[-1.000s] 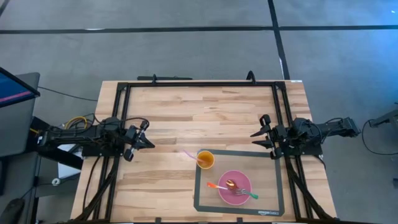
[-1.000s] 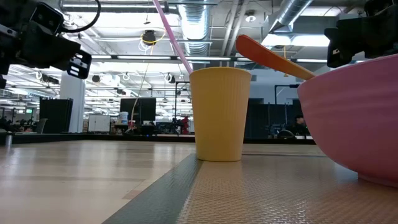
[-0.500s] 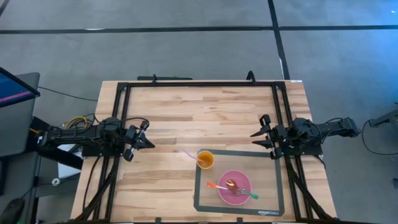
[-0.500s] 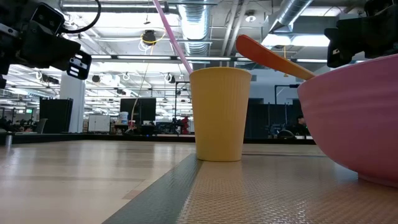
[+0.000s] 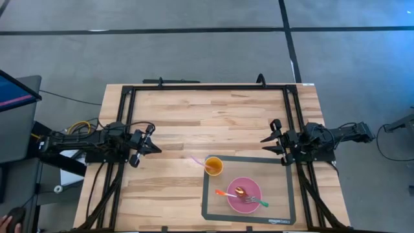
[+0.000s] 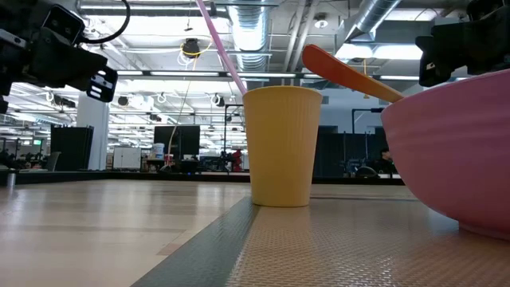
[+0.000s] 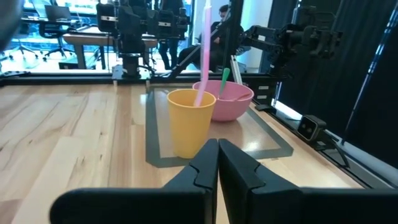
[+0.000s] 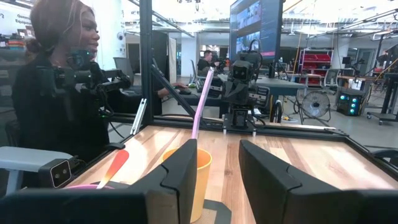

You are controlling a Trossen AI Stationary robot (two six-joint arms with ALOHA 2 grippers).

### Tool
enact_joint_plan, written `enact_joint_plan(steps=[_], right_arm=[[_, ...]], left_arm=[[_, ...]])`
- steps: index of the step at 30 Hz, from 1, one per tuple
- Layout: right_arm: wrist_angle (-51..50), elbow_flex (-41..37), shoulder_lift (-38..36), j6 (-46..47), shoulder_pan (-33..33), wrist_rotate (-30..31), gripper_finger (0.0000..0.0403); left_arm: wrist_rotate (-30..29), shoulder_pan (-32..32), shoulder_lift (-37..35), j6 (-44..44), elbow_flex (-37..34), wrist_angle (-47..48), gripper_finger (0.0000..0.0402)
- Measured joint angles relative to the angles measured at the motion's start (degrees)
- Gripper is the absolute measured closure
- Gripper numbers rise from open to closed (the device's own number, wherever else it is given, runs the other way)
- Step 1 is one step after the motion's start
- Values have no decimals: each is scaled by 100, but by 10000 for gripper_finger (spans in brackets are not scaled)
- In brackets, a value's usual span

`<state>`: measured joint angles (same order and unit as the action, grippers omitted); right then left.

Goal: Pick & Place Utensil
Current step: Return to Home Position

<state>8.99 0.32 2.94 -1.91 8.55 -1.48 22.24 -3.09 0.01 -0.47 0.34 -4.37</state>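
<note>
A pink bowl (image 5: pixel 244 194) sits on a grey mat (image 5: pixel 213 207) at the table's near right. An orange-handled utensil (image 5: pixel 226 193) and a green-handled fork (image 5: pixel 257 202) lie in the bowl, handles over its rim. A yellow cup (image 5: pixel 214 166) with a pink straw (image 5: pixel 195 160) stands on the mat's far left corner. My left gripper (image 5: pixel 153 147) is shut and empty at the table's left side, above the wood. My right gripper (image 5: pixel 266 143) is open and empty at the table's right side. The cup (image 7: pixel 191 122) and bowl (image 7: pixel 228 99) also show in the left wrist view.
A black frame (image 5: pixel 207 87) runs around the table's edges. Bare wood (image 5: pixel 207 116) fills the table's far half and its left side. A person (image 8: pixel 59 87) stands beyond the table in the right wrist view.
</note>
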Motion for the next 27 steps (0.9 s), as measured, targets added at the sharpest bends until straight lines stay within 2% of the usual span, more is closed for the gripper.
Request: enact_joint_plan(steps=[27], right_arm=[[0,0,0,0,-1,0,290]], left_arm=[[-15,-2,0,0,0,-58,389]])
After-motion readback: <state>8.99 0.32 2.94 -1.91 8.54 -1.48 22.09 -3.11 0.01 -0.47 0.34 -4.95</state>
